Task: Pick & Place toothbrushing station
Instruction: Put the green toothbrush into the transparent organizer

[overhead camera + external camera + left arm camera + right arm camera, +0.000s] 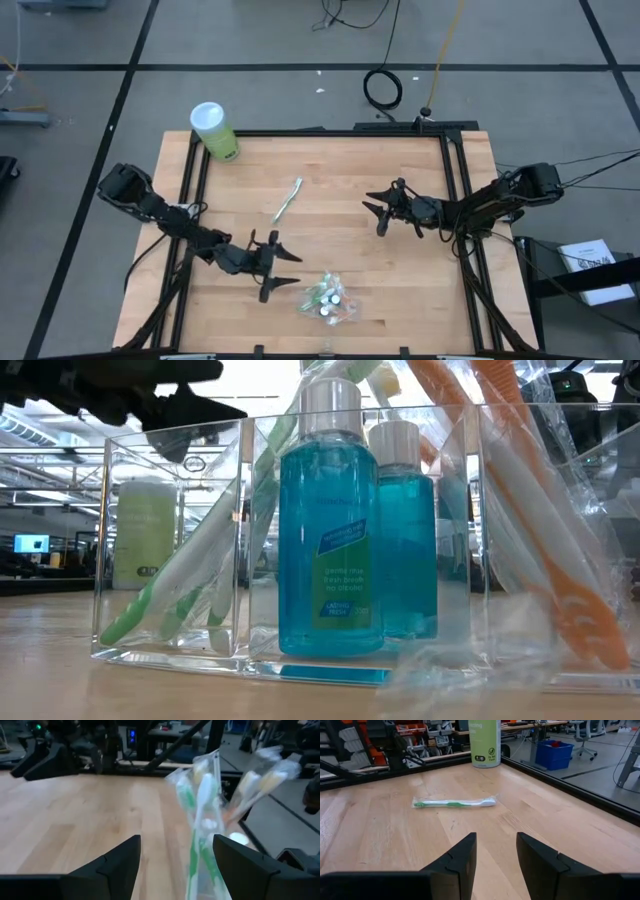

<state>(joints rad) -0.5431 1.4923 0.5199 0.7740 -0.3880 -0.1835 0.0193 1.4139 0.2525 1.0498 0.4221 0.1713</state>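
The toothbrushing station (325, 297) stands near the table's front edge. It is a clear compartmented box (170, 540) holding two blue white-capped bottles (325, 540), green-white toothbrushes (190, 585) and orange-pink brushes in crinkly clear wrap (560, 560). One wrapped green-white toothbrush (288, 198) lies flat on the table's middle; it also shows in the right wrist view (455, 803). My left gripper (280, 265) is open just left of the station, and the wrapped brushes (202, 820) stand ahead of its fingers (177, 840). My right gripper (372, 215) is open and empty, right of the lying toothbrush (496, 836).
A green canister with a white lid (213, 130) stands at the table's far left corner; it also shows in the right wrist view (485, 740). A dark frame rail (455, 190) runs along the table's right side. Bare wood lies between the two grippers.
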